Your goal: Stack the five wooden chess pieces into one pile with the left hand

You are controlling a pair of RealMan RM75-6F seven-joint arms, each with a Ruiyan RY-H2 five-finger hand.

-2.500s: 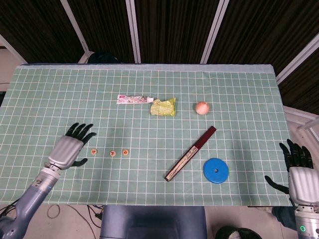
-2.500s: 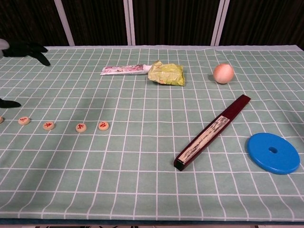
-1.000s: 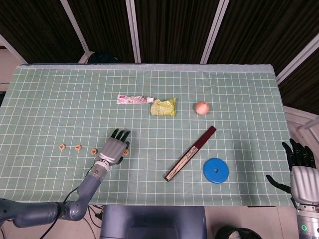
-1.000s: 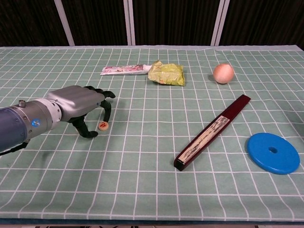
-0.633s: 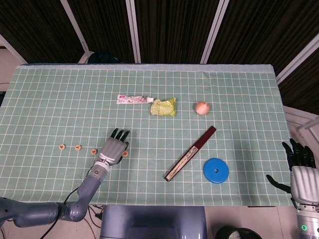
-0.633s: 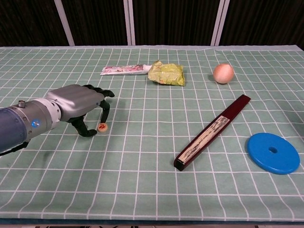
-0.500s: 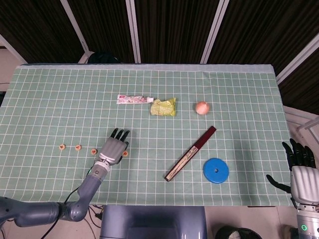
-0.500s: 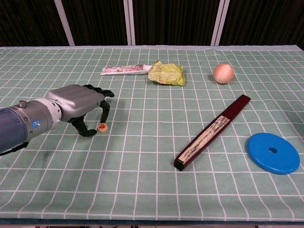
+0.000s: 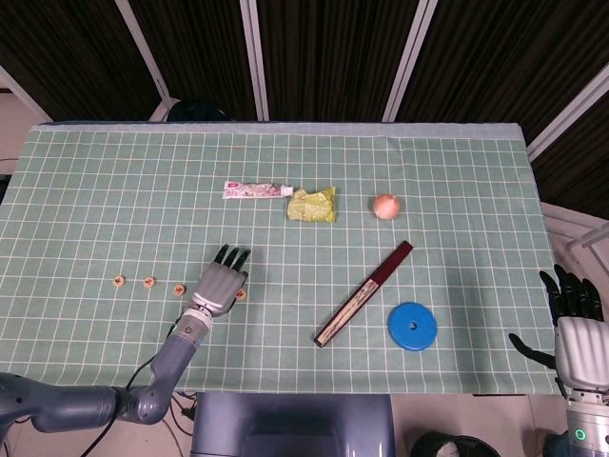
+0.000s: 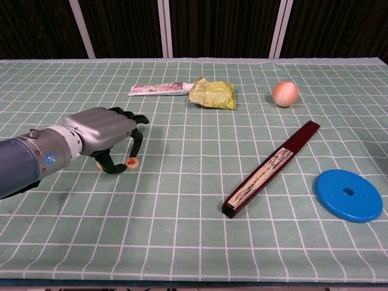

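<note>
Small round wooden chess pieces lie in a row on the green cloth. Three of them [image 9: 117,280] [image 9: 148,281] [image 9: 178,288] sit left of my left hand [image 9: 220,285]. The rightmost piece [image 9: 240,294] [image 10: 131,162] rests on the cloth, between the thumb and a curled finger [image 10: 138,145] of my left hand [image 10: 102,136]. No firm grip shows. A sliver of another piece [image 10: 99,163] peeks out under the palm. My right hand [image 9: 574,328] hovers off the table's right edge with fingers spread, holding nothing.
A dark red folded fan [image 10: 271,168] and a blue disc [image 10: 348,195] lie to the right. At the back are a tube [image 10: 156,90], a yellow-green packet [image 10: 212,94] and a peach-coloured ball [image 10: 285,94].
My left hand swept from the left end of the row to its right end. In the last second its thumb and finger closed in on the rightmost piece. The right hand stayed put.
</note>
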